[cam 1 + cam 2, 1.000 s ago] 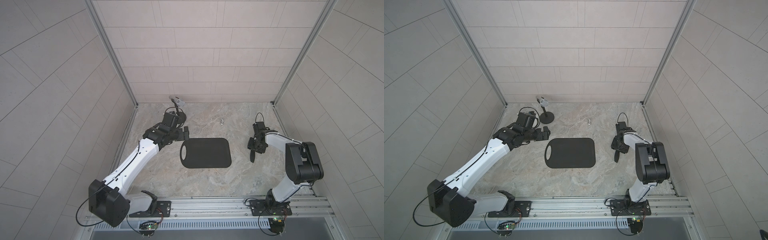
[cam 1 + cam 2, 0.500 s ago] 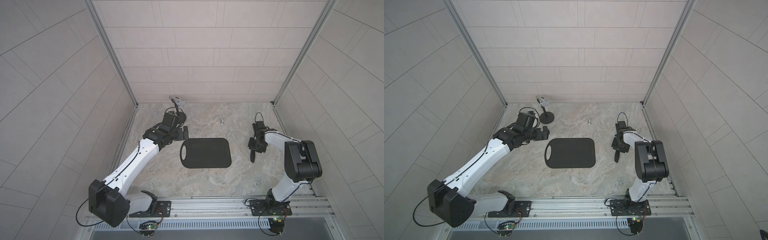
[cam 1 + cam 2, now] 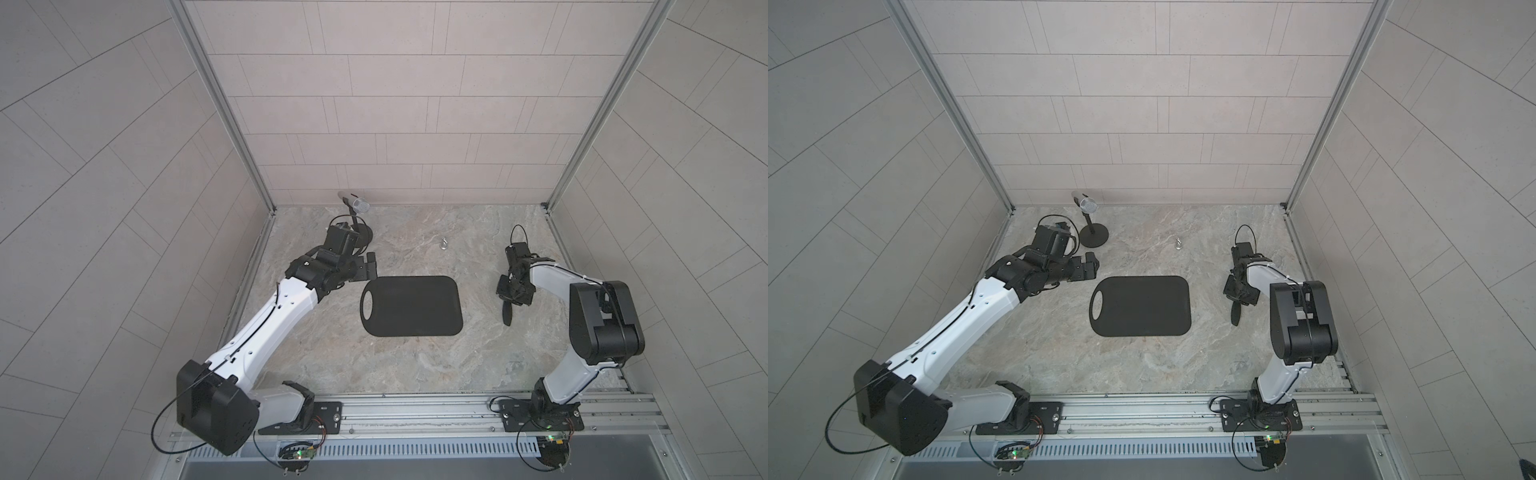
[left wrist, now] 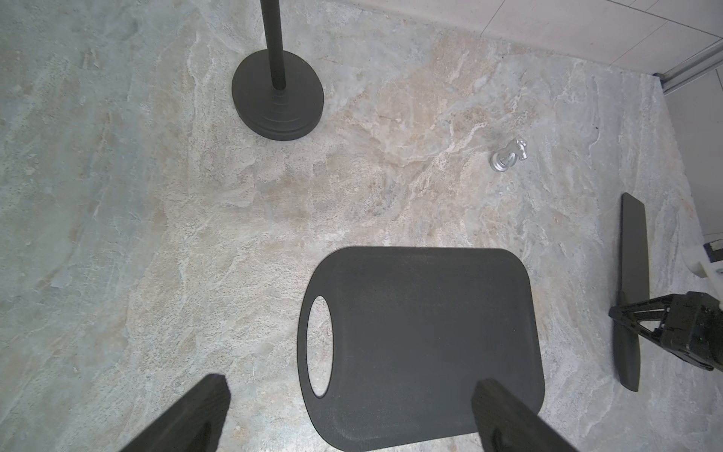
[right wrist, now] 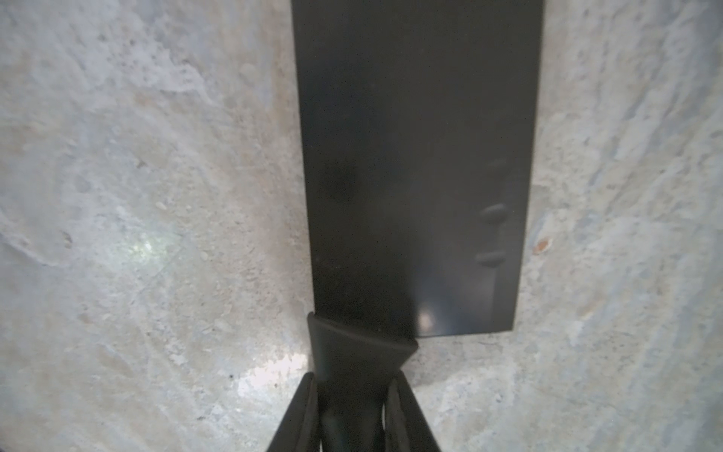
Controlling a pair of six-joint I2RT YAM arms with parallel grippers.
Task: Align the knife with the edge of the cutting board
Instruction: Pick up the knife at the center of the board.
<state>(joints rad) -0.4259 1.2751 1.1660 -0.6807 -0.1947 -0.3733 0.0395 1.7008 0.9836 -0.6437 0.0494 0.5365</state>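
The black cutting board (image 3: 411, 305) (image 3: 1142, 305) (image 4: 422, 344) lies flat mid-table, its oval handle hole toward the left arm. The black knife (image 3: 507, 318) (image 3: 1236, 318) (image 4: 632, 250) (image 5: 414, 156) lies on the stone to the board's right, roughly parallel to the board's short edge and apart from it. My right gripper (image 3: 512, 297) (image 3: 1239, 297) (image 4: 618, 313) (image 5: 352, 395) is shut on the knife's handle just behind the blade, one finger pressed on each side. In both top views the gripper hides the blade. My left gripper (image 3: 371, 266) (image 3: 1090, 266) (image 4: 352, 391) hangs open and empty above the board's hole end.
A microphone stand (image 3: 361, 235) (image 3: 1094, 239) (image 4: 277, 101) with a round black base stands at the back left, close behind the left wrist. A small silver metal piece (image 3: 444, 245) (image 3: 1178, 244) (image 4: 508, 156) lies behind the board. Tiled walls close three sides.
The right gripper's jaws have closed in on the knife's handle. Both arms, the board and the knife stay where they were.
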